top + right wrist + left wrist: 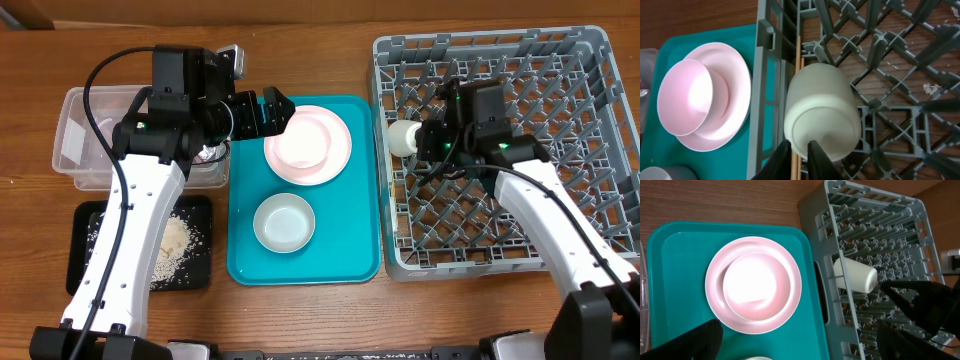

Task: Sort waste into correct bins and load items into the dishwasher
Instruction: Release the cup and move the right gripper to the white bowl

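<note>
A pale pink bowl (pixel 300 145) sits on a pale pink plate (pixel 338 152) at the back of the teal tray (pixel 350 240). A white bowl (pixel 284 222) stands in front of them. My left gripper (pixel 277 112) is open and empty at the plate's left edge; in its wrist view its fingers (pixel 795 345) are spread wide near the plate (pixel 715 300). My right gripper (pixel 418 140) is shut at the base of the cream cup (pixel 402 138), which lies on its side by the left wall of the grey rack (pixel 385 200). The fingers (pixel 799 155) are not holding the cup (pixel 822 110).
A clear tub (pixel 75 110) stands at the far left, partly under my left arm. A black tray (pixel 85 250) with pale crumbs and brown scraps (pixel 175 240) lies in front of it. The rack holds only the cup and a pair of wooden chopsticks.
</note>
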